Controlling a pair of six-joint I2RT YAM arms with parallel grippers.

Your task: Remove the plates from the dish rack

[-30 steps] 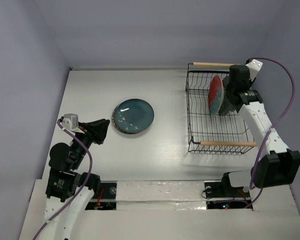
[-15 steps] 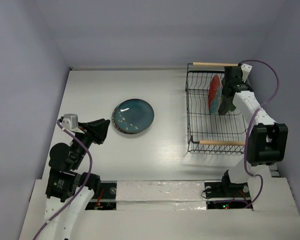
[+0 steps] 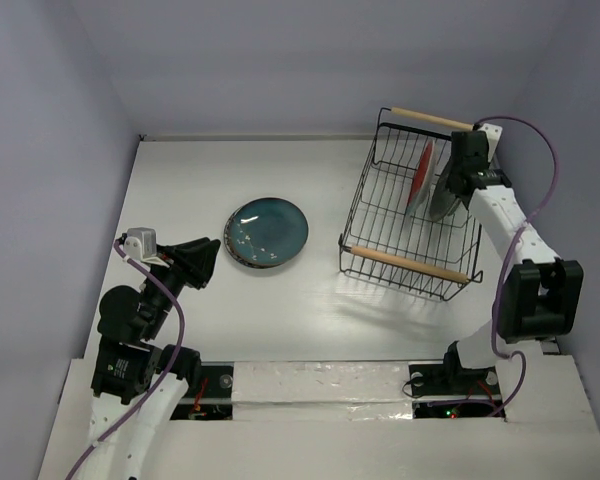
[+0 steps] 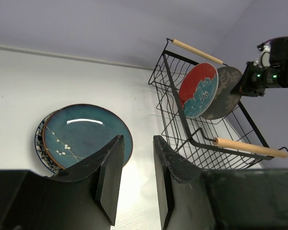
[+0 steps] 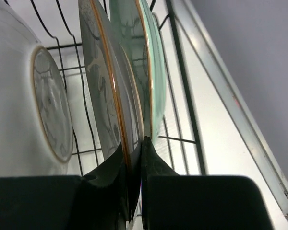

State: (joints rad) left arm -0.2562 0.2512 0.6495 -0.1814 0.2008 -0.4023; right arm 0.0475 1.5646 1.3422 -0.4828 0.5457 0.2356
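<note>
Left tool [image 4: 137, 143] sits nearest, low over the white desk [image 3: 180, 180]. Its fingers are parted with nothing between them, so it's released and idle.

Just beyond it is the unloaded stack. A glossy dark teal round plate [image 3: 268, 230] lies flat on a white-blue floral plate [image 4: 40, 143], of which only the rim shows. That's two done.

Further right is the rectangular black wire dish rack [image 3: 395, 235] with light wooden rod handles [image 3: 405, 263]. It sits skewed to the desk edges. I can't tell whether one side is off the surface.

Three plates stand on edge in it:
- Red-and-teal floral plate [image 4: 198, 90], on the side toward the stack.
- Grey-brown plate with a thin gold edge [image 4: 224, 96], next to it.
- Pale green plate [image 5: 146, 62], farthest right and close behind the grey-brown one.

Right tool [image 5: 133, 143] is clenched on the upper rim of the grey-brown plate. One finger is on its face and the other is slipped into the gap before the pale green plate.

Step in hand, as I read it: grasp made on plate three, extraction not yet done.

Next move:
- Pull up along the plate's own plane until the lower edge clears the top wire.
- Then swing left and lay it flat on the stack.

Watch-outs:
- The gap on the pale green side is tight, so any sideways drift could tip that plate.
- If the plate binds in the wires the rack could come along. The left tool is free to pin the near handle if so.
</note>
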